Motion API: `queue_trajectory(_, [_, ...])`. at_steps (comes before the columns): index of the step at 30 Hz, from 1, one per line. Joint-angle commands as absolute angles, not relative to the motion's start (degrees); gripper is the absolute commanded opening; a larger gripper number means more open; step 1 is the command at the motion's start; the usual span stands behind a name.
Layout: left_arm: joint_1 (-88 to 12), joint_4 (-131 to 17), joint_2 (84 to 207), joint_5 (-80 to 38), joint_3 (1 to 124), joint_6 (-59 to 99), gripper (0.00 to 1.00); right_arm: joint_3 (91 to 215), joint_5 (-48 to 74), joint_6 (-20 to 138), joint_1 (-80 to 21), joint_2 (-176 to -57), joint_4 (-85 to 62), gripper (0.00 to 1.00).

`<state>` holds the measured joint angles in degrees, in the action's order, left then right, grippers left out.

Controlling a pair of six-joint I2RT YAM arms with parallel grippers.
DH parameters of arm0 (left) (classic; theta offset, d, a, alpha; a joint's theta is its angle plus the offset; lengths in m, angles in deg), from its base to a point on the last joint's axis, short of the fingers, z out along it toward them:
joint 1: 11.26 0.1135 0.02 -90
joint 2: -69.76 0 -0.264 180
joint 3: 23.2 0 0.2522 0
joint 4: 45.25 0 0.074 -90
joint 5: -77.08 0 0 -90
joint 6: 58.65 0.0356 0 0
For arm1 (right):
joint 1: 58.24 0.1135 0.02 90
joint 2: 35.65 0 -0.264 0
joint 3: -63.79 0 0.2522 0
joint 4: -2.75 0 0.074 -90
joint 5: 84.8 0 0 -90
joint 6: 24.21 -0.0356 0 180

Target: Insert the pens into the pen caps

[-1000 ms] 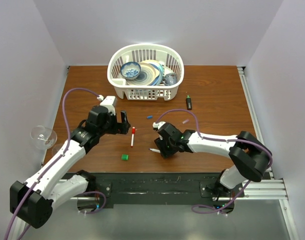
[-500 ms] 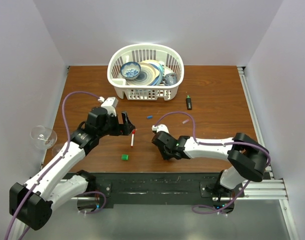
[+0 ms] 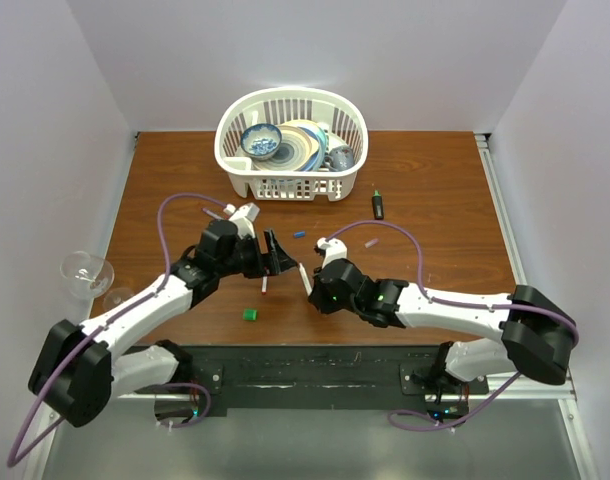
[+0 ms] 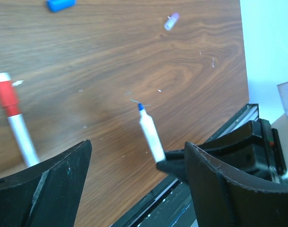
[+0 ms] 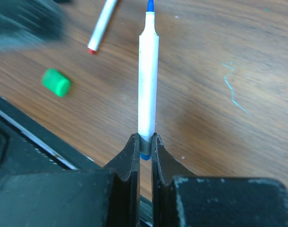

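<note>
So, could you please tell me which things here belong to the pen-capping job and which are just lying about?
Job:
- blue pen, in the right gripper
- red pen
- marker
- blue cap
- green cap

Lying about:
- basket of dishes
- glasses

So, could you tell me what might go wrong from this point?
The right fingers pinch the blue-tipped pen only at its tail end, so it may pivot or slip when pressed into a cap. The open left fingers hang close to that pen's tip, so the two arms could bump. The red-capped pen lies right by the left fingers and might get knocked.
</note>
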<state>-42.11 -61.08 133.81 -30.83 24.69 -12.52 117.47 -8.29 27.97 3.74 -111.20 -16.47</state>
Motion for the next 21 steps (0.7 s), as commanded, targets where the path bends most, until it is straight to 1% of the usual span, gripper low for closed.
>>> queue_trajectory(1, [-45.9,-54.1,138.4,-29.9,26.8,-15.1,0.81,119.2,-8.4,24.7,4.3,-108.6,-11.3,0.00])
queue_trajectory(4, [-47.3,-53.1,141.3,-29.3,27.2,-16.0,0.75,119.4,-9.5,24.1,4.7,-107.3,-9.8,0.00])
queue_trajectory(5, [-47.5,-53.0,141.7,-29.0,27.3,-16.1,0.72,119.4,-9.6,24.2,4.8,-106.7,-9.6,0.00])
queue_trajectory(10, [-47.7,-52.2,142.3,-28.6,27.6,-16.7,0.69,118.7,-9.3,24.8,5.0,-105.6,-9.1,0.00])
queue_trajectory(13, [-47.7,-50.5,142.4,-30.2,27.5,-17.1,0.64,118.4,-8.3,24.9,5.0,-105.7,-8.4,0.00])
queue_trajectory(16, [-47.7,-47.9,142.6,-33.1,26.7,-18.0,0.51,118.3,-7.9,24.9,5.0,-106.0,-7.9,0.00])
queue_trajectory(17, [-47.6,-47.5,142.8,-33.7,26.5,-18.3,0.42,118.2,-7.8,24.9,5.0,-106.0,-7.8,0.00])
queue_trajectory(19, [-47.8,-46.4,142.6,-35.1,25.9,-18.9,0.30,118.4,-7.5,25.1,5.0,-106.1,-7.7,0.00])
queue_trajectory(20, [-47.8,-46.4,142.5,-35.4,25.8,-19.1,0.16,118.5,-6.8,25.2,5.0,-106.1,-7.6,0.00])
queue_trajectory(21, [-47.9,-46.1,142.4,-35.8,25.6,-19.2,0.07,118.5,-6.4,25.4,5.0,-106.2,-7.4,0.00])
